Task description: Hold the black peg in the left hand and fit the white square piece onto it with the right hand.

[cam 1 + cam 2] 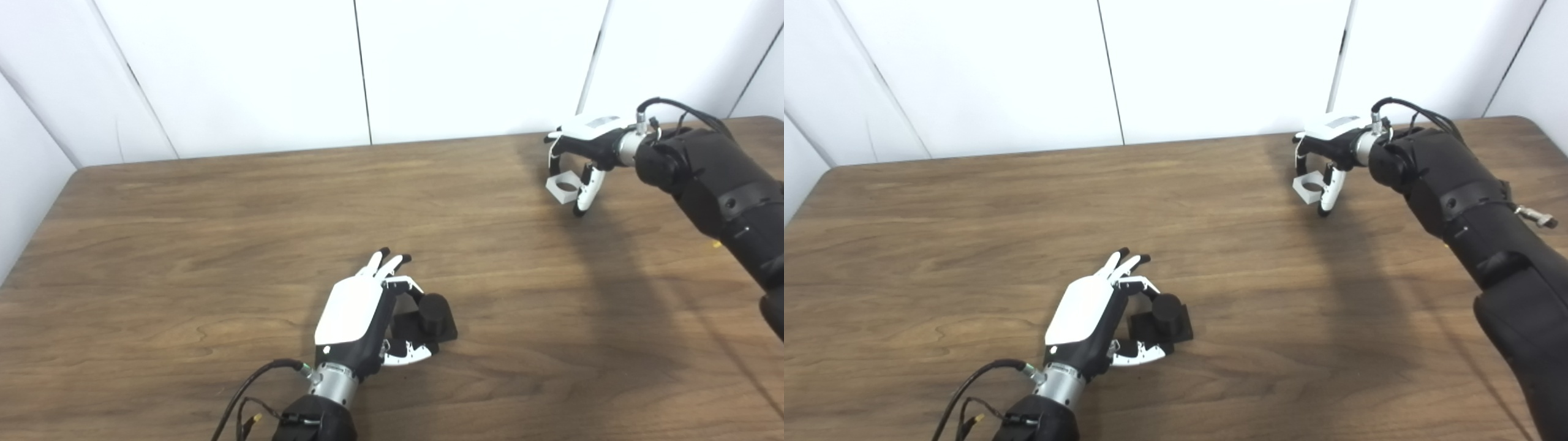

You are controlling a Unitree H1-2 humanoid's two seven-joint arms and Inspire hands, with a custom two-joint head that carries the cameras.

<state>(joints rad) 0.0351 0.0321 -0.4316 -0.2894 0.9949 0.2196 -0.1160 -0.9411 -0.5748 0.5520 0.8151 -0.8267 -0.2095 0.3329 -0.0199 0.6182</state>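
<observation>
My right hand (585, 156) has its fingers (553, 164) curled down over the white square piece (564, 186) with the thumb on the near side, so the piece sits pinched between them at the far right of the table (184, 245); I cannot tell whether it is lifted clear or just touching the wood. My left hand (1090, 324) is half closed around the black peg (1165, 307), fingers arched over its far side and thumb under the near edge of its flat square base, which rests near the table's middle. The two parts are well apart. Both look like rigid, light printed plastic, smooth enough to twist in a pinch, so I judge the white piece is best held by its outer flat sides, leaving the round hole clear, and the peg by its base, leaving the cylinder free.
</observation>
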